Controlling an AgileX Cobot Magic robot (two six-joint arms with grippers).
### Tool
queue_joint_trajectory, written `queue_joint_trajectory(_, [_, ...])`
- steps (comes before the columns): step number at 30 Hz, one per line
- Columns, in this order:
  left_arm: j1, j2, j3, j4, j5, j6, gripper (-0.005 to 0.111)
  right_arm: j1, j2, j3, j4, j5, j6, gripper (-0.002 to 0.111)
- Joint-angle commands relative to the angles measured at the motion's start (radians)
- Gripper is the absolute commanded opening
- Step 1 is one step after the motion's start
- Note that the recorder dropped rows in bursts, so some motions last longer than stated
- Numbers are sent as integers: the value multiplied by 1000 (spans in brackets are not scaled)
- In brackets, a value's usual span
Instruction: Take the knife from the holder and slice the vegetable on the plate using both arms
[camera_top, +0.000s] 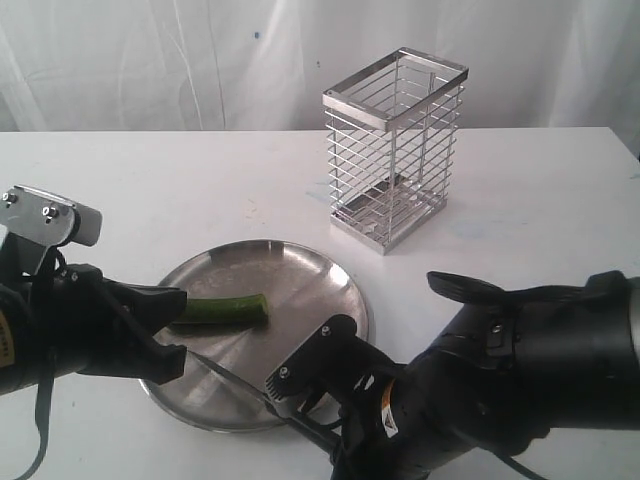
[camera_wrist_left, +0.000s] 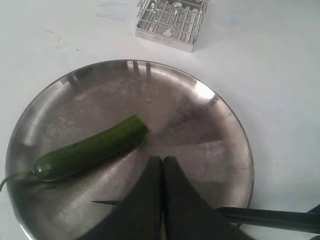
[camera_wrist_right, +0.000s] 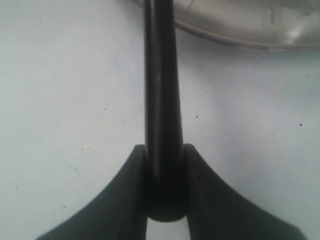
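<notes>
Your right pincer (camera_wrist_right: 165, 200) is clamped on the knife (camera_wrist_right: 161, 100) handle, blade reaching over the plate (camera_top: 300, 265). Left pincer (camera_wrist_left: 162, 172) has its fingers pressed together, empty, hovering just beside the vegetable (camera_wrist_left: 90, 149). Holder (camera_top: 397, 148) sits behind on the surface (camera_top: 540, 190).

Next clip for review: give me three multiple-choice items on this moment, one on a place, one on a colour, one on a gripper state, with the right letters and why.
1. Where does the vegetable lie?
A. on the plate
B. in the holder
C. on the bare table

2. What colour is the knife handle?
A. silver
B. black
C. red

3. What is the right gripper doing?
A. hanging open
B. gripping the vegetable
C. gripping the knife

Key: 1 A, the left wrist view shows it inside the rim; 2 B, the handle is dark throughout; 3 C, its fingers clamp the handle in the right wrist view.
</notes>
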Motion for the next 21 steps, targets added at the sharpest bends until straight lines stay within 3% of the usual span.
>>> queue_joint_trajectory(1, [-7,-1,-4,1,11,-1,0,-8,0,-11,-4,-17,-3,19])
queue_joint_trajectory(18, [-7,6,-4,58,57,20,0,-8,26,-43,-4,-10,-3,19])
queue_joint_trajectory(20, [-7,31,-4,163,69,22,8,-8,22,-43,-4,-27,17,16])
queue_joint_trajectory(21, [-7,51,-4,253,69,26,20,-8,22,-43,-4,-30,26,10])
